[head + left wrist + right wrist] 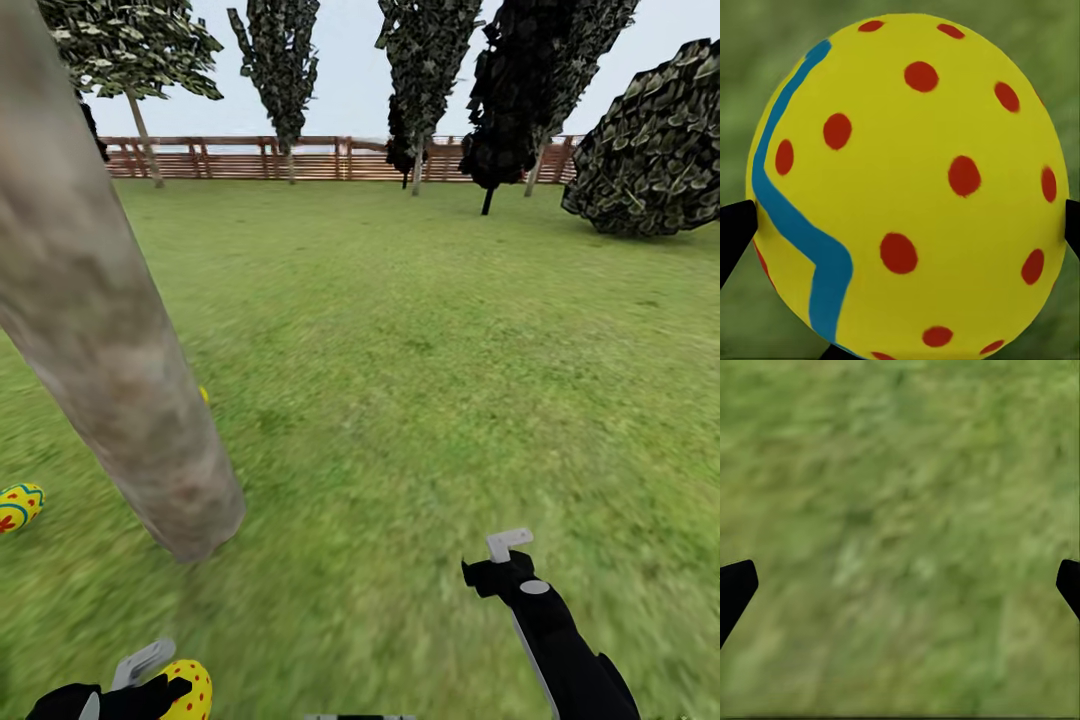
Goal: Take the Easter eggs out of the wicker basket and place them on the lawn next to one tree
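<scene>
Left gripper (150, 672): low at the near left of the head view, clamped on an Easter egg; both black fingertips (736, 232) press the shell from opposite sides in the left wrist view.
Held egg (907, 187): yellow, red dots, one blue zigzag band down one side; off the grass, blurred lawn behind it. Head view shows its dotted end (190, 688) poking out past the gripper.
Right gripper (508, 560): near right of the head view, on a black arm, hovering over bare grass; jaws spread wide, nothing between them. Right wrist view has the fingertips (735, 592) at opposite edges with grass between.
Lawn (430, 370): flat green grass, runs from the grippers out to the fence.
Tree (95, 300): thick mottled grey-tan trunk, leans across the left of the head view, base meets the grass ahead of the left gripper.
Second egg (18, 506): lying on the grass at the left edge, just beside the trunk base, partly cut off by the frame.
Third egg (204, 394): small yellow sliver peeking from behind the trunk's right side; too little visible to confirm the pattern.
Bush (655, 145): big round dark one, far right.
Narrow trees (280, 70): row of dark-leaved ones along the back.
Fence (330, 160): brown horizontal slats behind the trees, closes off the garden.
</scene>
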Robot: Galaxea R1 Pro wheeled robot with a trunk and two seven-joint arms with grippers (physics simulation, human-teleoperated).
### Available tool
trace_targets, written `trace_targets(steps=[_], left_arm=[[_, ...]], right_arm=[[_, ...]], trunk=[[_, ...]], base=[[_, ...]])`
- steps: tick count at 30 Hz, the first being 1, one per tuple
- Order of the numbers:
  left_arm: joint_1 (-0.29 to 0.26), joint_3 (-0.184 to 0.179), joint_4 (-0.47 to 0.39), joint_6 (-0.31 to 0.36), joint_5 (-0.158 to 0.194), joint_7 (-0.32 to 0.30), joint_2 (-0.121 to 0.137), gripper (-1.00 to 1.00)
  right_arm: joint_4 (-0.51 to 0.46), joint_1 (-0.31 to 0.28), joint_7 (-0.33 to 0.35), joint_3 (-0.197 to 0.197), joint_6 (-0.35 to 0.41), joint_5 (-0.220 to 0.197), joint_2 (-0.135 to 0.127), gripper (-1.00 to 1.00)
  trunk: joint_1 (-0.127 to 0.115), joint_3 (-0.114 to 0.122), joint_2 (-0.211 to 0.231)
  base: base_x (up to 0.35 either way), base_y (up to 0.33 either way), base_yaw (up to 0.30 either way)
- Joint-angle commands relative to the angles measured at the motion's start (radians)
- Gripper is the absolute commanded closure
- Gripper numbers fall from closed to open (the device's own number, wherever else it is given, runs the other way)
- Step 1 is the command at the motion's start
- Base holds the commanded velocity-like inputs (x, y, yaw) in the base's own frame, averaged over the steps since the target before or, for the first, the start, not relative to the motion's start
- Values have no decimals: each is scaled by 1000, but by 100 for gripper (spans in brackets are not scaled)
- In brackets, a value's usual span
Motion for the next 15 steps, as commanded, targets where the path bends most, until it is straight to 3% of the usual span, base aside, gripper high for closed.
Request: trace_targets(steps=[1,15], left_arm=[[0,2,-1,8,9,0,0,100],[0,3,-2,8,10,-1,1,100]], right_arm=[[-2,-1,7,1,6,11,-1,-100],[0,0,7,2,6,11,0,-100]], trunk=[[0,-5,-1],[7,-59,-4]], base=[[0,0,0],[0,0,0]])
